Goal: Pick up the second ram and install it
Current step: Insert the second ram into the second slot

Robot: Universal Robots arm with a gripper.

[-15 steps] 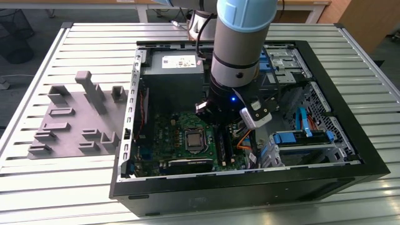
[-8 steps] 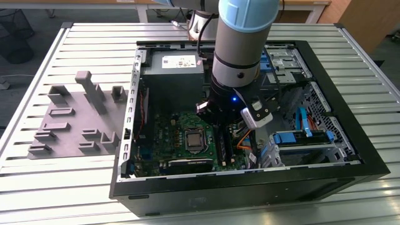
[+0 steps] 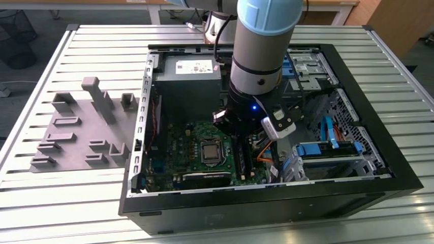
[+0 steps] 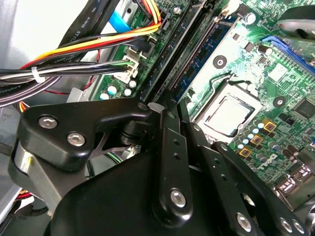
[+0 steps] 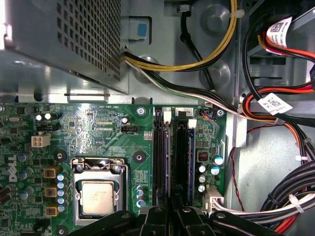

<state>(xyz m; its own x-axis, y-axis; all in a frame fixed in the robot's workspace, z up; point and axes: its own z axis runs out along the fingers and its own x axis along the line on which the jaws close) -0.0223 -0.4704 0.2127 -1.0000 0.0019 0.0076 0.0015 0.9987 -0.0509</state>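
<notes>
The tool [image 5: 170, 216] hung low inside the open computer case [image 3: 379, 173] on the tabletop [image 3: 81, 203], right over the motherboard's [image 5: 98, 128] memory slots. The second ram [image 4: 199, 61] stood on edge in a slot beside the processor [image 5: 100, 196], its middle under the tool's tip. The tool was clenched.

— How was the scene viewed?
— The open computer case [image 3: 271, 193] was seen from above and from some way off in the exterior view.
— And the wrist views?
— The motherboard [image 5: 98, 128] [image 4: 236, 64] was faced closely in both.
</notes>
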